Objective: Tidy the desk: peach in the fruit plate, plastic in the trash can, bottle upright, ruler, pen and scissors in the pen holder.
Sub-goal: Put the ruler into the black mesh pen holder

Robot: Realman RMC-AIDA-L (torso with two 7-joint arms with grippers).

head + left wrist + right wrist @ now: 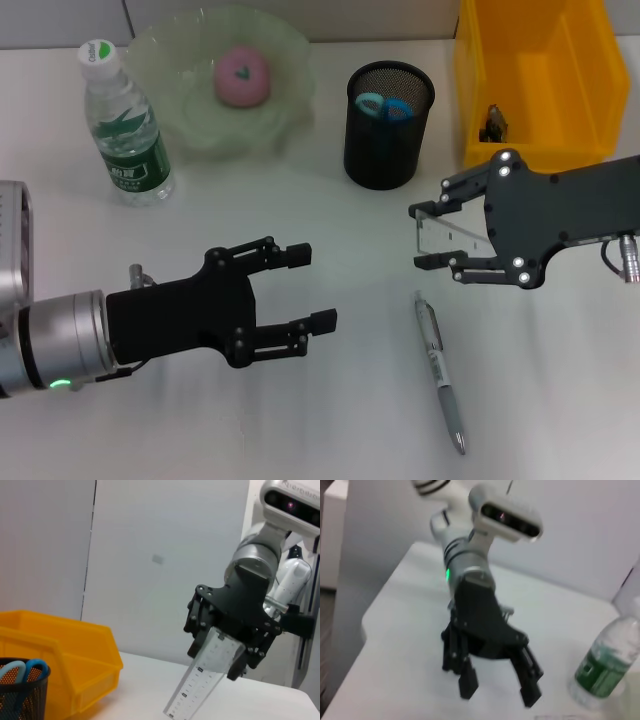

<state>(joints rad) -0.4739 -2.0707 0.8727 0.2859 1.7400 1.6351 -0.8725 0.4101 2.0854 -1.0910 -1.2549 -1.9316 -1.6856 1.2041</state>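
Note:
My right gripper (420,236) is shut on a clear ruler (452,236), held above the table to the right of the black mesh pen holder (388,125). The left wrist view shows that ruler (202,682) hanging down from the right gripper (217,662). Blue-handled scissors (383,107) stand in the holder. A grey pen (440,372) lies on the table below the right gripper. My left gripper (312,288) hovers open and empty at centre left. The pink peach (241,77) sits in the green plate (180,110). The bottle (125,125) stands upright.
The yellow bin (575,110) stands at the back right with a small dark scrap (493,125) inside. In the right wrist view the left gripper (497,692) hangs open beside the bottle (605,665).

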